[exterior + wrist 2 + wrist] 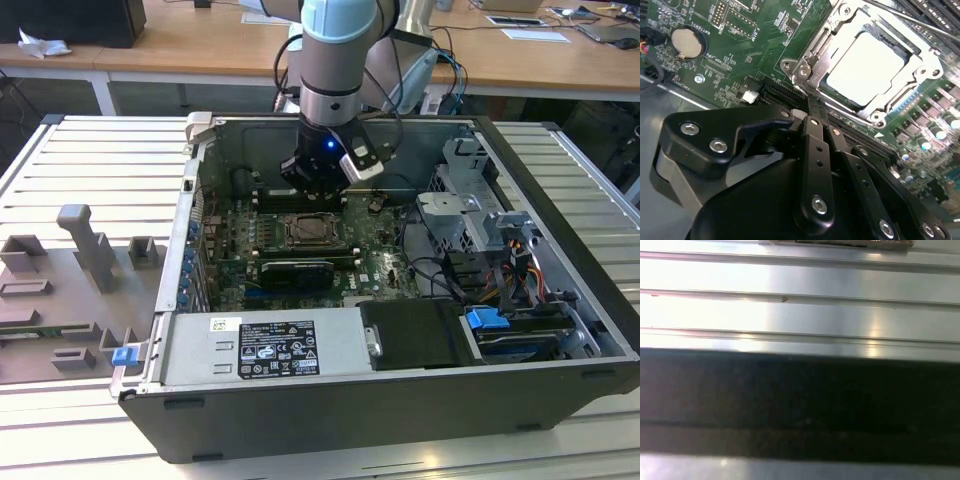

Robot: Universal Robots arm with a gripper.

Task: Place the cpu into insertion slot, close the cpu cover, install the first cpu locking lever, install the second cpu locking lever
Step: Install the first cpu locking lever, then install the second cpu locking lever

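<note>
The gripper (812,112) is nearest the lens in the second wrist view, its black linkages covering the lower half of the frame with the fingers drawn together to a narrow tip that holds nothing. From that tip the insertion slot (805,67) lies just beyond, toward the upper right of the frame, its grey metal rim running diagonally. The cpu cover (900,97) looks folded down flat over the slot, a bright steel frame. Through its window shows the cpu (865,65), a pale square face seated level in the slot. In the exterior view the open computer case (560,250) fills the middle of the frame, the gripper (318,183) hanging just above the insertion slot (312,232) at centre.
</note>
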